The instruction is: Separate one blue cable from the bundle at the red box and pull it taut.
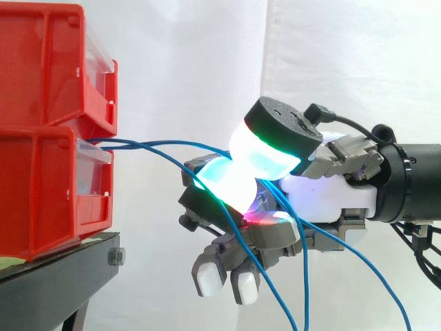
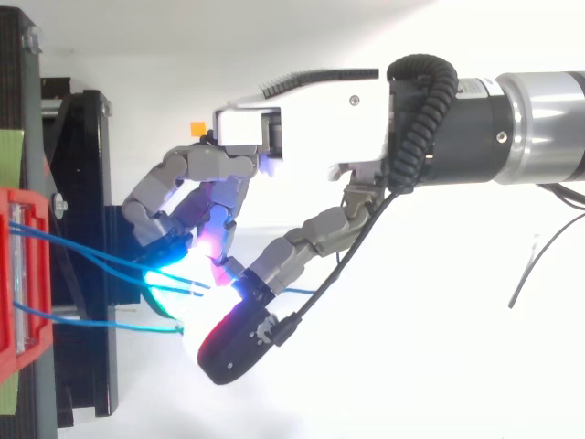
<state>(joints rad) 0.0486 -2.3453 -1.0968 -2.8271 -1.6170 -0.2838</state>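
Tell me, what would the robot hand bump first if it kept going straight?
Probably the lower red bin, where the blue cables come out. The hand points left at it, fingers pinched on the cables, with just air and cable between. Depth is hard to judge, so it's a guess.

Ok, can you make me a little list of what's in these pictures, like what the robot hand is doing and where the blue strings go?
Hand: robot hand with glowing pads, coming in from the right of the side view
Grip: pads pinched shut on the thin blue cables
Cables start: lower red plastic bin
Cables between bin and hand: slightly bowed, not straight
Cables past hand: hang loose downward
Bins: second red bin stacked on top, both on the black stand
Background: white curtain
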